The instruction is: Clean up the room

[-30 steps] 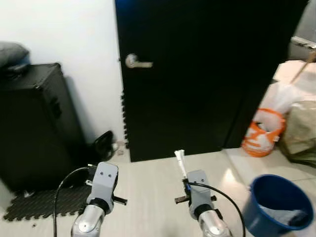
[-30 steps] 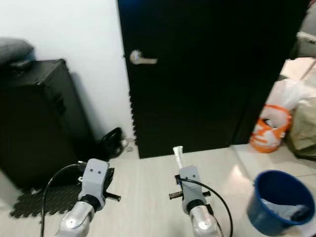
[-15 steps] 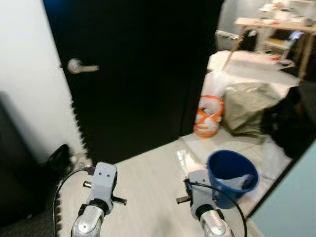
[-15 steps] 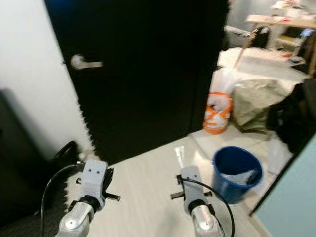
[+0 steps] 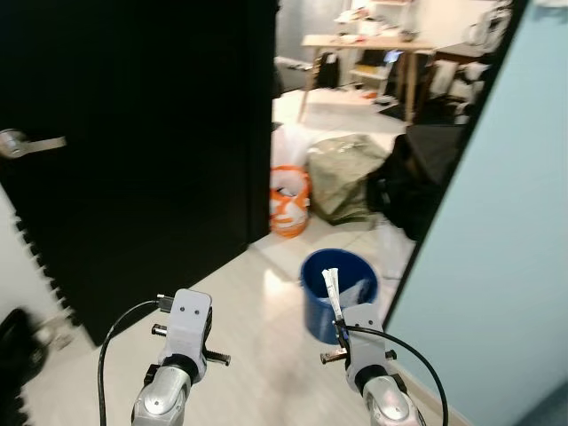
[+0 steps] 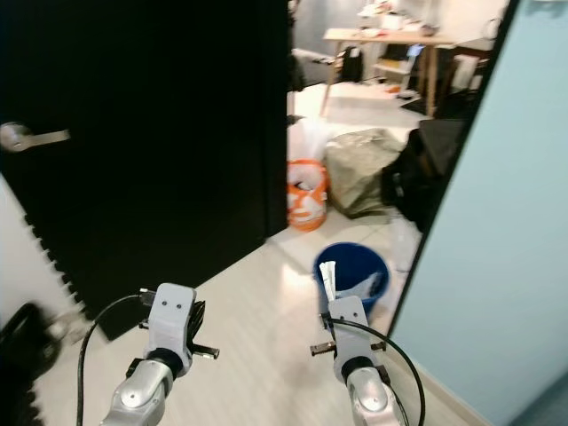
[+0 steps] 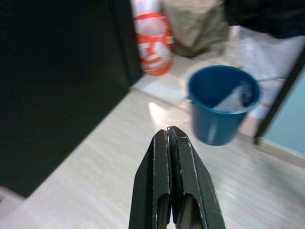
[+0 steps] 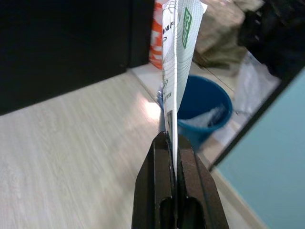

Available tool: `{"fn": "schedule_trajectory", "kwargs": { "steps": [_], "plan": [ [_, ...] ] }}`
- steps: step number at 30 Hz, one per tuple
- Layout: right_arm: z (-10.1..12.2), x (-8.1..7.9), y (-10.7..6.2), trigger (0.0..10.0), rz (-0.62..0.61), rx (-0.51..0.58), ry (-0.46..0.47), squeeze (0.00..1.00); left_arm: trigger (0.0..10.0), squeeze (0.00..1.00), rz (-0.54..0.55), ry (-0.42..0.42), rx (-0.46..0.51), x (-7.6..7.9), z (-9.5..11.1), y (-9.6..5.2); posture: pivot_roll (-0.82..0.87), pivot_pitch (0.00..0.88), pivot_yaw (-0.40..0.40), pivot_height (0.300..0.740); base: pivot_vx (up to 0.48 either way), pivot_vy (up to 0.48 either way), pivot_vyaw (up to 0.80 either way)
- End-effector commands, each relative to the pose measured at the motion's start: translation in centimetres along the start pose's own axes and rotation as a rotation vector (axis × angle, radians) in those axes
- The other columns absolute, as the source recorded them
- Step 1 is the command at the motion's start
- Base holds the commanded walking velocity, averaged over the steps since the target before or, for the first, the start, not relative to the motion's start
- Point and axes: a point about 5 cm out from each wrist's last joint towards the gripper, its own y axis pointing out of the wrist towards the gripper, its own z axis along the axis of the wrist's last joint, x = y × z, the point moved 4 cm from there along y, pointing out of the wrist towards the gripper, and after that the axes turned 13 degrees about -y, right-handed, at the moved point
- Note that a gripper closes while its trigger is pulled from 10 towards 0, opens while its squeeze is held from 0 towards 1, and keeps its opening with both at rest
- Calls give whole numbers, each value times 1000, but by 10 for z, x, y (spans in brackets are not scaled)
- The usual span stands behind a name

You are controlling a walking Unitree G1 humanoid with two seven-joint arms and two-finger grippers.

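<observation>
My right gripper [image 8: 170,139] is shut on a white paper wrapper [image 8: 175,62] with green print, which sticks up from its fingers [image 8: 159,162]; the same wrapper [image 5: 332,290] rises above the right arm in the eye view. A blue bucket [image 5: 338,293] with crumpled white trash inside stands on the pale floor just ahead of that arm, also seen as the blue bucket [image 7: 222,103] and the bucket [image 8: 202,112]. My left gripper [image 7: 170,131] is shut with nothing in it, held over the floor left of the bucket.
A black door [image 5: 133,133] with a silver handle [image 5: 27,142] fills the left. A light blue wall [image 5: 506,248] closes the right. Beyond the doorway stand an orange-and-white bag [image 5: 288,200], a grey-green sack [image 5: 351,173], a dark bag [image 5: 417,177] and a wooden table [image 5: 364,44].
The camera has swung right: door and handle slid left, the black case left the picture, the bucket moved to centre and the blue wall came in. Both grippers have shifted a little.
</observation>
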Motion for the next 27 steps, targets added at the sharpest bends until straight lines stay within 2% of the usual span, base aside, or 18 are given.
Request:
{"fn": "schedule_trajectory", "kwargs": {
  "steps": [1,7,12,22,27],
  "plan": [
    [-6,-1,-2,10000,7,-21,0,0,10000,0,12,-5,-29,-3,-8,-2,56,89,6,740,0,0,-800],
    [-6,-1,-2,10000,14,-23,-5,0,10000,0,20,-7,-28,-3,-8,-2,49,90,-3,740,0,0,-800],
    [-7,-5,-1,10000,45,-29,-28,0,10000,0,39,-37,-11,-4,-6,-2,49,91,-11,740,0,0,0],
    [-7,-7,0,10000,61,-27,-40,0,10000,0,59,-40,2,-6,-4,-2,51,85,-28,740,0,0,0],
    [-7,-8,0,10000,69,-29,-40,0,10000,0,60,-38,23,-7,-1,-2,53,84,-31,740,294,0,0]
  ]
}}
